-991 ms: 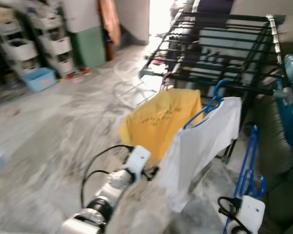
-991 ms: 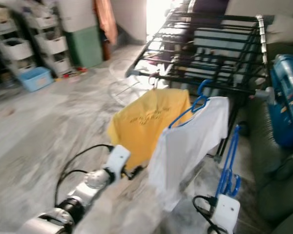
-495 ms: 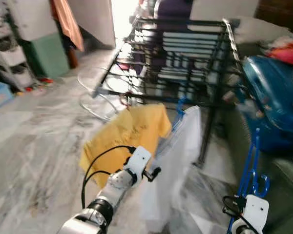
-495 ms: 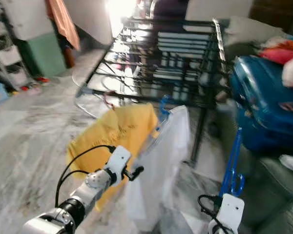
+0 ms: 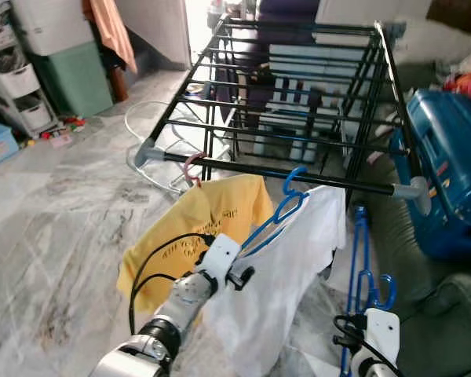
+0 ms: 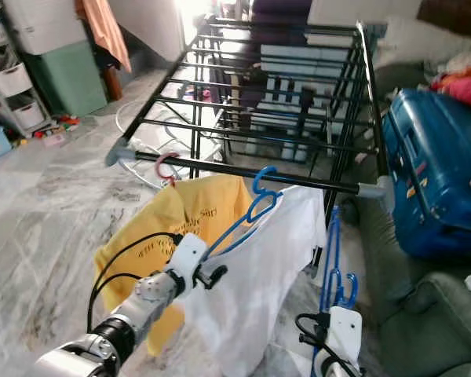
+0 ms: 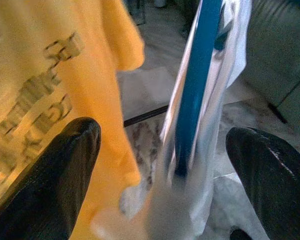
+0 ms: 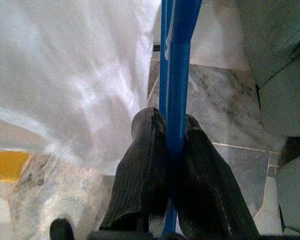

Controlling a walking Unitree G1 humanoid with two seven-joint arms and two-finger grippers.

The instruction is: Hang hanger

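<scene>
Rack (image 5: 298, 102) of black bars stands ahead on the marble floor (image 5: 55, 212). From its front bar hang a yellow shirt (image 5: 192, 236) on a pink hook and a white shirt (image 5: 286, 275) on a blue hanger (image 5: 275, 216), whose long axis slopes down toward the left gripper (image 5: 242, 276). At lower right, a bare blue hanger stands nearly upright, its hook just above the right gripper. A blue suitcase (image 5: 447, 181) lies on the sofa at right.

Left wrist view: the left gripper (image 7: 165, 170) is spread wide, its fingers (image 7: 50, 175) flanking the blue hanger (image 7: 195, 85) and white cloth, touching neither.

Right wrist view: the right gripper (image 8: 172, 165) is clenched on the bare blue hanger (image 8: 177, 55), which runs straight away from it.
</scene>
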